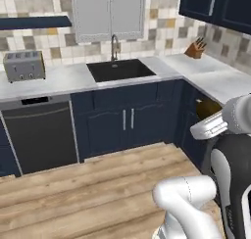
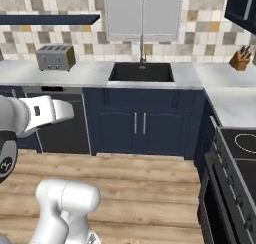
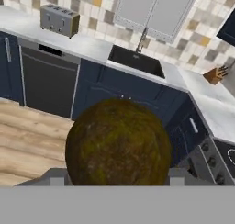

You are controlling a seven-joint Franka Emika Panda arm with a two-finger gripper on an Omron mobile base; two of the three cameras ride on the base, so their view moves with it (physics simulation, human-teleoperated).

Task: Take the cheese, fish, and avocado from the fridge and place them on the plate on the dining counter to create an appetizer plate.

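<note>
Above wood floor (image 1: 73, 194), gripper (image 3: 114, 175) clasping avocado (image 3: 117, 142)

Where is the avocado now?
In the hand view, the avocado sits low in the middle, close to the camera, in front of the navy cupboards below the sink.

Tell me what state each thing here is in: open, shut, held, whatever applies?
avocado: held between the end effector's fingers.
end effector: closed around the avocado.
sink: empty, tap not running.
sink cupboard doors: shut.
dishwasher: door shut.
toaster: nothing in the slots.
knife block: knives in it.
</note>
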